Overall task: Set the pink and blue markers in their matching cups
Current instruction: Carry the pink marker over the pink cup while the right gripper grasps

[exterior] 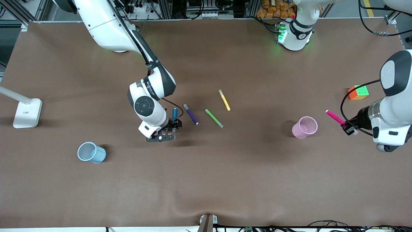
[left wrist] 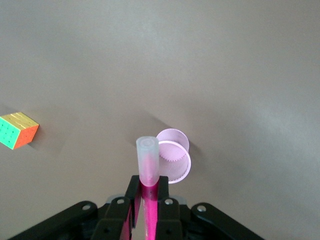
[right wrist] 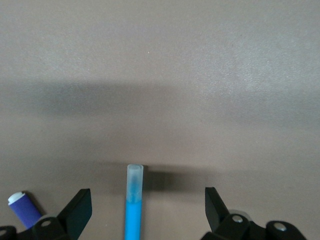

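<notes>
Magenta-pink marker [left wrist: 148, 200], pale capped end up, clamped between the shut fingers of the left gripper [left wrist: 148, 197], aloft beside the pink mesh cup [exterior: 304, 127]. Blue marker [right wrist: 134, 202], pale grey end, lies on the table between the wide-open fingers of the right gripper [right wrist: 145, 207], untouched. Light blue cup [exterior: 91, 152] stands well apart.

Pink marker [exterior: 334, 116] aloft, tilted, beside upright pink cup [exterior: 305, 127] — blue marker [exterior: 174, 113] flat on tabletop, blue cup [exterior: 91, 152] well apart.
</notes>
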